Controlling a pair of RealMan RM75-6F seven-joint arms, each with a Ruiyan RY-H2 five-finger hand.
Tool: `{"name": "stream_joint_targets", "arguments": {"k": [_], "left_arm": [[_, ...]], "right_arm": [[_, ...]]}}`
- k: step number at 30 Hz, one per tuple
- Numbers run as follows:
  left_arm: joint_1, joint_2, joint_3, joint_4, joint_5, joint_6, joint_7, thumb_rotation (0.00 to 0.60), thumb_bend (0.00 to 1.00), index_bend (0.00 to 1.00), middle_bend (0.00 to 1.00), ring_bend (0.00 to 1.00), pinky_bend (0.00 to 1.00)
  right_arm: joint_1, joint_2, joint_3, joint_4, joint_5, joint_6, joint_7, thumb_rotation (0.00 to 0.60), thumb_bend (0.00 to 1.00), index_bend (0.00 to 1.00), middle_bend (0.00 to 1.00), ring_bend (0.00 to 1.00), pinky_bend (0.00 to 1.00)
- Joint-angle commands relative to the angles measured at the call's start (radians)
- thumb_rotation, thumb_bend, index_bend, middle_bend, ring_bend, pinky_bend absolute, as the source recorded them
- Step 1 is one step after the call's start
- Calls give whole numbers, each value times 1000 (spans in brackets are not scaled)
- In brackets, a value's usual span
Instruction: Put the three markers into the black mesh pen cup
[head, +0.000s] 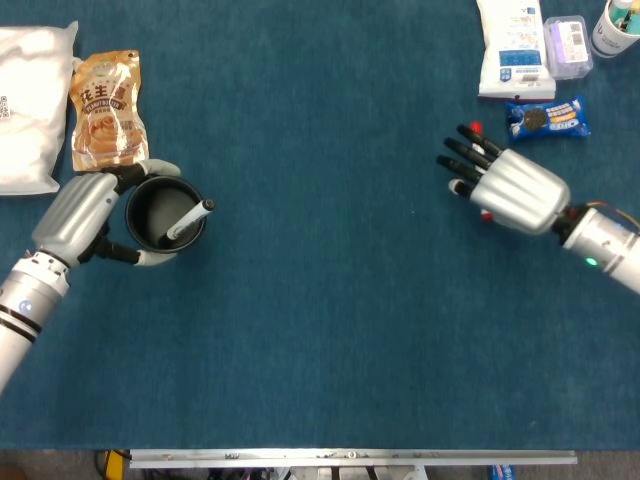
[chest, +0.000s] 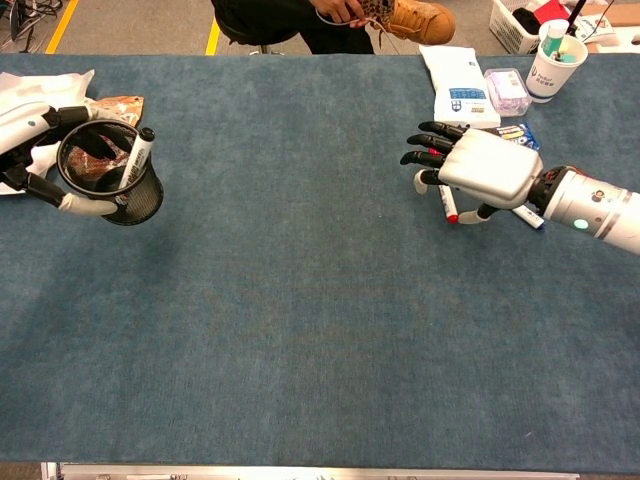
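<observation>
- One marker is already sitting in the cup, white barrel slanting against the rim, dark cap poking out toward the right; two more are lying far to the right, so we are judging the task a third done.
- We are wrapping our left hand around the cup, fingers clamped on its round black mesh wall, probably to steady it while markers are dropped in. In the chest view the cup looks tipped a little toward the centre, its open weave showing the packet behind.
- Beside that hand a white plastic bag and a glossy tan snack pouch are lying flat on the blue cloth, which looks like short, felt-like fabric.
- Far across the cloth, our right hand is hovering palm down over the red marker, dark fingers apart and stretched leftward. We cannot tell whether the thumb below is touching the marker; nothing looks gripped.
- The red marker's slim white barrel is ending in a red tip just under the palm; the blue marker is peeking out behind the wrist.
- Behind the hand, a white pack, a small clear box, a blue biscuit wrapper and a paper cup of pens are crowding the corner.
</observation>
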Motion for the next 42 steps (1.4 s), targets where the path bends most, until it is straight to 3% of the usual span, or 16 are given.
{"name": "stream_joint_targets", "arguments": {"k": [1, 19, 42], "left_arm": [[2, 3, 1, -2, 0, 2, 2, 600, 137, 235, 396, 351, 273], [6, 1, 1, -13, 0, 3, 14, 600, 137, 226, 395, 351, 274], [16, 6, 0, -11, 2, 13, 5, 600, 137, 213, 386, 347, 274]], "right_arm": [[10, -9, 7, -16, 9, -13, -12, 600, 36, 404, 182, 68, 39], [9, 14, 2, -50, 36, -44, -2, 600, 213, 426, 191, 68, 39], [19, -8, -17, -22, 35, -73, 1, 600, 271, 517, 224, 69, 39]]}}
